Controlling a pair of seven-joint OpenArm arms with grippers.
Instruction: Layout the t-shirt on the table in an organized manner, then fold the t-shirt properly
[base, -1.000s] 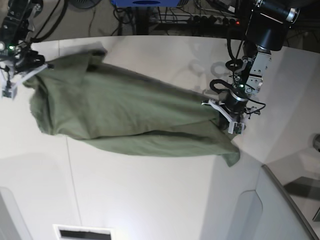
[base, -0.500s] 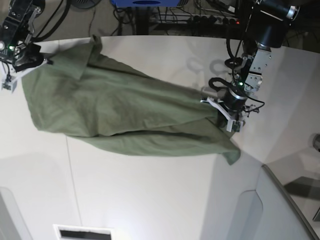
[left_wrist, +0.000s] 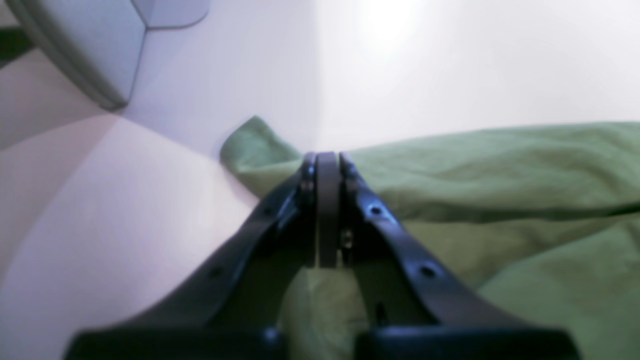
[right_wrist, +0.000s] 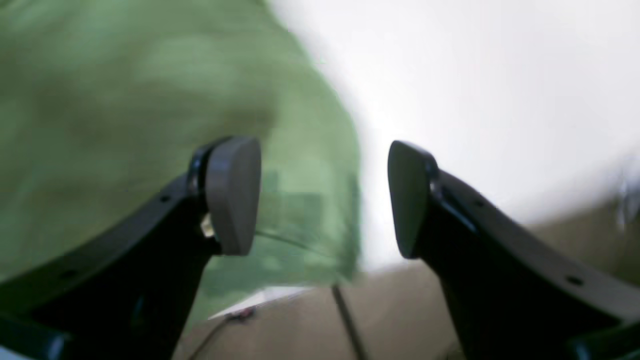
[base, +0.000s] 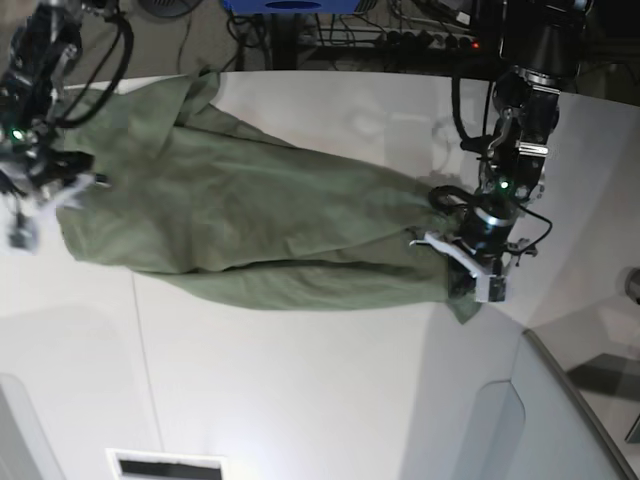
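Observation:
The olive-green t-shirt (base: 250, 215) lies stretched across the white table (base: 300, 400), running from the far left corner to the right side, wrinkled and partly doubled over. My left gripper (base: 472, 272) is at the shirt's right end, shut on the cloth. In the left wrist view its fingers (left_wrist: 327, 165) are pressed together over the t-shirt (left_wrist: 500, 170), and a corner of cloth pokes out beyond the tips. My right gripper (base: 45, 205) is at the shirt's left edge. In the right wrist view it (right_wrist: 320, 197) stands open, with the t-shirt (right_wrist: 125, 100) blurred behind it.
A grey translucent panel (base: 575, 400) covers the near right corner and shows again in the left wrist view (left_wrist: 85, 55). A thin dark seam (base: 145, 370) crosses the table. Cables and equipment (base: 300, 20) crowd the floor beyond the far edge.
My right gripper has opened, let go of the shirt and moved nearer along the left edge. The shirt's left part has dropped flat. My left gripper has lifted the right end.

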